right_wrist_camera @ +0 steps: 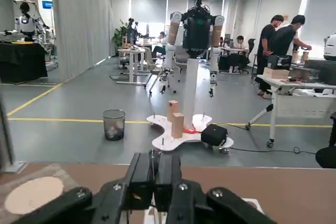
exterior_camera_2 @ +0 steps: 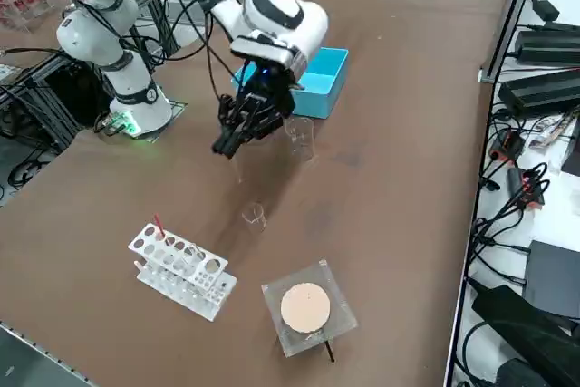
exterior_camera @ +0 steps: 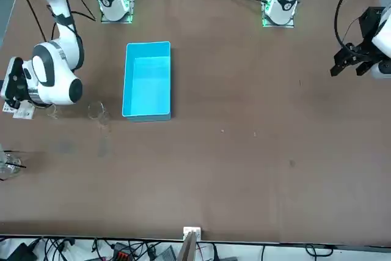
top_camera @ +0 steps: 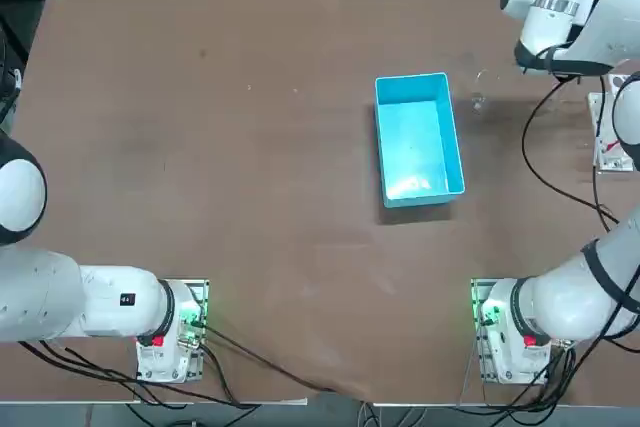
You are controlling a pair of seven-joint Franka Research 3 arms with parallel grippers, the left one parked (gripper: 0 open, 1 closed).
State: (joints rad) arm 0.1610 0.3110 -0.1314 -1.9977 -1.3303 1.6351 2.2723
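My right gripper [exterior_camera_2: 225, 146] hangs above the table's right side, tilted, between a white test-tube rack [exterior_camera_2: 180, 270] and a clear glass beaker [exterior_camera_2: 301, 139]. In the wrist view its two fingers [right_wrist_camera: 143, 173] are pressed together, shut, and I cannot make out anything between them. A small clear vial [exterior_camera_2: 254, 215] stands on the table just past the fingertips, apart from them. The beaker stands next to a blue bin [exterior_camera_2: 319, 82], which looks empty from overhead [top_camera: 417, 137]. From the front, the gripper [exterior_camera: 11, 85] sits over the rack at the table's edge.
A clear square plate with a tan round disc [exterior_camera_2: 305, 307] lies near the table corner beyond the rack; the disc also shows in the wrist view [right_wrist_camera: 31, 194]. Cables and power bricks [exterior_camera_2: 544, 43] lie on a white surface beside the table. People stand in the room behind.
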